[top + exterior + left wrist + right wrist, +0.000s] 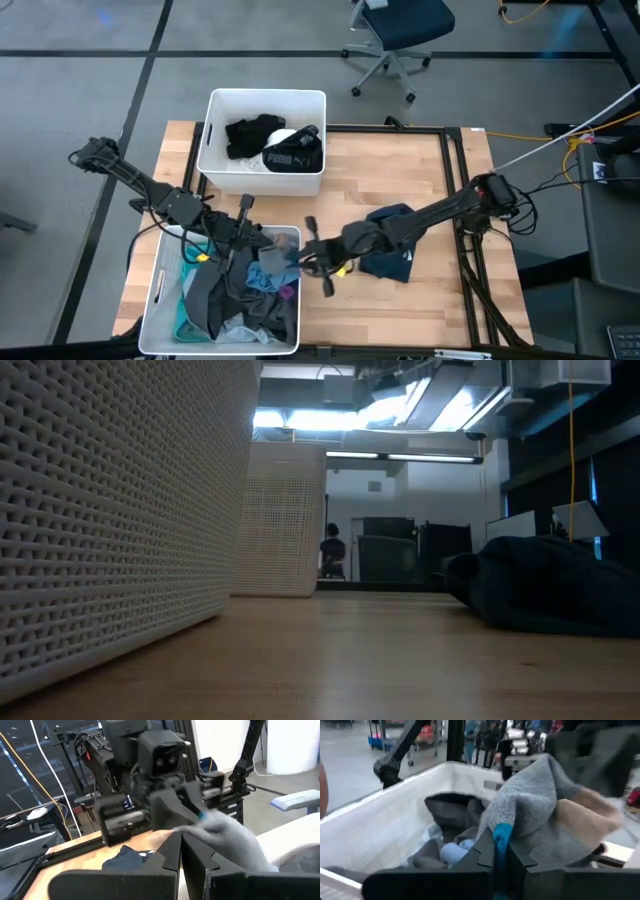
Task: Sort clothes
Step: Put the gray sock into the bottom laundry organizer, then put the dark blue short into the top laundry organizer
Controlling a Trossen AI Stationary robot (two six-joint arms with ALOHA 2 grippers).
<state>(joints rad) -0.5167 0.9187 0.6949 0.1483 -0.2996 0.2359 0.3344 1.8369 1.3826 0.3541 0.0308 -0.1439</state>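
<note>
**Desk:** What was the robot holding?

**Photographer:** A grey garment [535,805] with a bright blue edge and a tan patch. It was bunched up over the front bin's [160,290] right rim. The right claw [501,846] was clamped tight on the blue edge, with no gap showing between its fingers.

**Desk:** Which way did the cloth lie from that claw?

**Photographer:** It lay away from the right claw, over the bin and toward the left arm. Its long run went roughly across the table [400,160], from one claw toward the other. The left claw [182,852] hung above the same bin, facing the right one at close range. Its fingers were drawn together with only a slit between them. I could not tell whether any cloth was caught in them.

**Desk:** So which arm was placed to move it?

**Photographer:** The right arm, as I judged it, since it alone plainly had hold of the garment. The left was just beside the loose end and well placed to take it.

**Desk:** And the rest of the sorting?

**Photographer:** A mixed pile [240,300] of grey, teal and blue clothes filled the front bin beneath both claws. The back bin [215,160] stood well apart at the far edge. It held black items and a white one, among them the one with PUMA lettering [292,155]. A dark blue garment [395,262] lay on the bare wood under the right arm. Most of the job looked undone.
</note>
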